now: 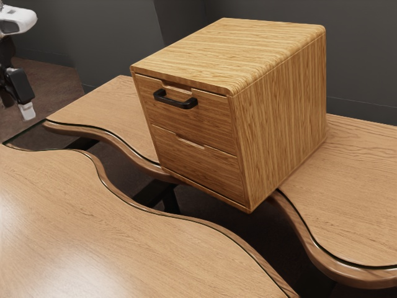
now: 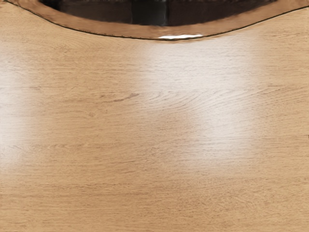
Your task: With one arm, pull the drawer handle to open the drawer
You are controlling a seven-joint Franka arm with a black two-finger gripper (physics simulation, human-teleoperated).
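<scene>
While the gripper (image 1: 26, 109) hangs aloft, the drawer handle (image 1: 175, 99) lies well apart.

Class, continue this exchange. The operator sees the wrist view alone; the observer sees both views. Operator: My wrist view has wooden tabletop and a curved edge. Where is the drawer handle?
Observer: The black handle is on the top drawer of a wooden cabinet standing on the table.
Operator: Is that drawer open?
Observer: No, it looks shut, its front flush with the cabinet's face.
Operator: How near is my gripper?
Observer: The gripper hangs at the exterior view's far left, well apart from the handle.
</scene>
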